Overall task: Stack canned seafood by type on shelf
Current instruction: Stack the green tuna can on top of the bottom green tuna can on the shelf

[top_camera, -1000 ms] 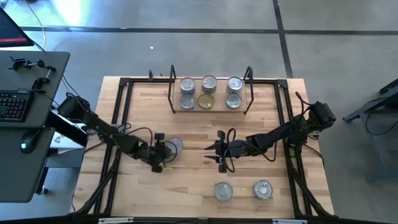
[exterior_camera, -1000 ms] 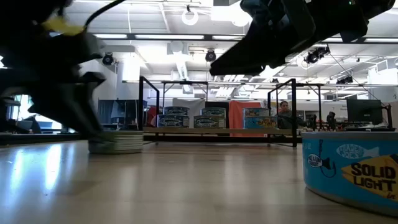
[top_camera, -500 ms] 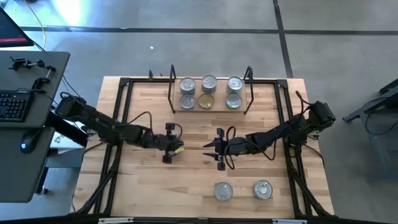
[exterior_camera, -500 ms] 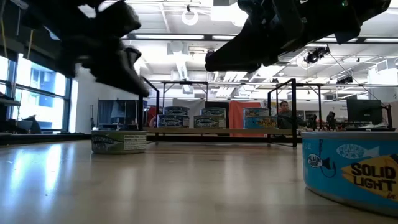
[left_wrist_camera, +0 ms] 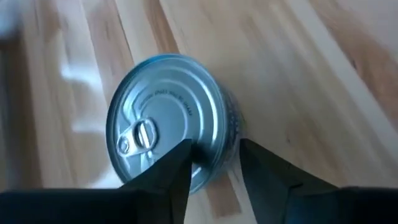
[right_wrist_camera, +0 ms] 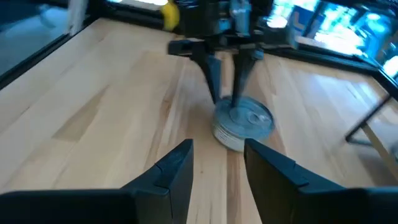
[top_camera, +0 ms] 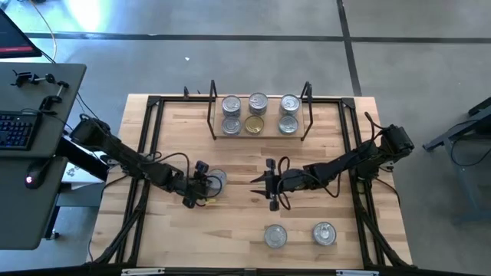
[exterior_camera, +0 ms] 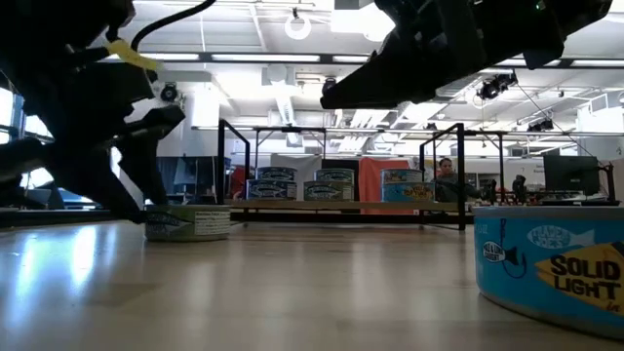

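At the middle-left of the tabletop (top_camera: 176,230), the left gripper (top_camera: 205,186) is reaching down over a lone silver-lidded tin (top_camera: 215,179), its two dark fingers (left_wrist_camera: 176,168) standing a little apart and straddling the near rim of the lid, one tip over the lid and the other just outside the wall; whether the tips are actually pressing on the metal cannot be told. That tin is sitting flat on the wood, pull-tab up, and its blue-green label is showing in the low view (exterior_camera: 188,222). Facing it from the other side, well apart from the tin, the right gripper (top_camera: 269,185) is hovering above the board with its fingers parted and nothing between them; its wrist camera is looking straight at the tin (right_wrist_camera: 244,126) and the left gripper (right_wrist_camera: 225,78) coming down on it. Toward the far edge, the shelf (top_camera: 261,133) is carrying six tins in two rows of three: silver lids everywhere except one gold-lidded tin (top_camera: 255,125) in the middle of the nearer row. Along the near edge, two more silver tins (top_camera: 275,235) (top_camera: 324,232) are lying side by side with a gap between them, and one of them is filling the corner of the low view as a blue-labelled can (exterior_camera: 551,270).
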Tool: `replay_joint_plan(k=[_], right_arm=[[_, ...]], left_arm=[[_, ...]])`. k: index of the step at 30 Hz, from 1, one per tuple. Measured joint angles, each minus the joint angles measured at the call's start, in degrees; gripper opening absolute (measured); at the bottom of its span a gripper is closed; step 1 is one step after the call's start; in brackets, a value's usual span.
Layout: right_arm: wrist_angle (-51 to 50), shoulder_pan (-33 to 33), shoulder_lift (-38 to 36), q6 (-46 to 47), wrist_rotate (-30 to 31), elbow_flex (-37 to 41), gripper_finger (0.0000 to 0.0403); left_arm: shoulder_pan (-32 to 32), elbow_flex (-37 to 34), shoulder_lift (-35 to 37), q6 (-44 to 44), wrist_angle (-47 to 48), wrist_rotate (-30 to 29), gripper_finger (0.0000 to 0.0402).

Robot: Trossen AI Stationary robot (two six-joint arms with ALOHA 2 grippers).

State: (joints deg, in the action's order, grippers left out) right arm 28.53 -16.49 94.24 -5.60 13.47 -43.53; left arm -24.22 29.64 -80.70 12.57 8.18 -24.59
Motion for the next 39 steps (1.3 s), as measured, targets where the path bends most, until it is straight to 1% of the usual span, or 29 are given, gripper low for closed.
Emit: replay_joint_plan(k=[3, 5, 9, 11, 15, 19, 22, 24, 25, 28, 30, 32, 34, 39], right_arm=[[0.0, 0.0, 0.0, -3.6, -0.5, 0.0, 0.0133], [0.0, 0.0, 0.0, -6.0, -0.4, 0.0, 0.0133], [0.0, 0.7, 0.0, -8.2, 0.4, 0.0, 0.0139], [-0.1, 1.1, 0.0, -8.2, 0.4, 0.0, 0.0149], [-0.6, 1.9, 0.0, -7.5, -0.1, 0.0, 0.0189], [-2.6, 2.5, 0.0, -10.0, 0.3, 0.0, 0.0231], [-2.6, 3.3, 1.4, -12.9, 1.3, 0.0, 0.0249], [-2.1, 3.6, 3.5, -16.3, 1.8, 0.0, 0.0253], [-2.1, 3.8, 4.6, -18.1, 3.0, 0.0, 0.0254], [0.1, 3.9, 7.9, -22.2, 9.9, 0.0, 0.0254], [1.5, 3.9, 9.3, -24.1, 12.8, 0.0, 0.0254], [3.0, 3.9, 10.3, -25.5, 12.8, 0.0, 0.0254], [3.8, 3.9, 10.9, -26.4, 11.5, -0.1, 0.0254], [3.5, 3.9, 12.4, -26.5, 9.4, -1.7, 0.025]], left_arm=[[0.7, -1.4, -1.6, 1.1, -7.4, 0.7, 0.0115], [1.6, -1.6, -3.0, 1.2, -11.6, 1.4, 0.0089], [4.3, -1.5, -6.2, 2.5, -19.7, 4.7, 0.002], [5.9, -1.5, -8.0, 3.5, -24.4, 6.2, 0.0008], [9.3, 0.1, -10.8, 3.5, -29.7, 9.6, 0.0008], [12.5, 3.4, -12.0, 0.5, -31.4, 11.2, 0.0003], [14.5, 5.5, -12.4, -2.8, -31.2, 12.8, 0.0002], [15.6, 6.8, -12.4, -5.0, -31.4, 14.2, 0.0001], [16.1, 7.3, -12.4, -6.0, -31.6, 14.9, 0.0001], [17.3, 8.3, -12.4, -8.0, -31.5, 17.2, 0.0001], [17.8, 8.6, -12.3, -8.9, -31.5, 18.8, 0.0001], [18.3, 8.6, -12.3, -9.8, -31.6, 19.4, 0.0001], [18.5, 8.6, -12.3, -10.4, -32.0, 19.7, 0.0], [18.6, 8.7, -12.3, -10.5, -32.4, 19.6, 0.0]])
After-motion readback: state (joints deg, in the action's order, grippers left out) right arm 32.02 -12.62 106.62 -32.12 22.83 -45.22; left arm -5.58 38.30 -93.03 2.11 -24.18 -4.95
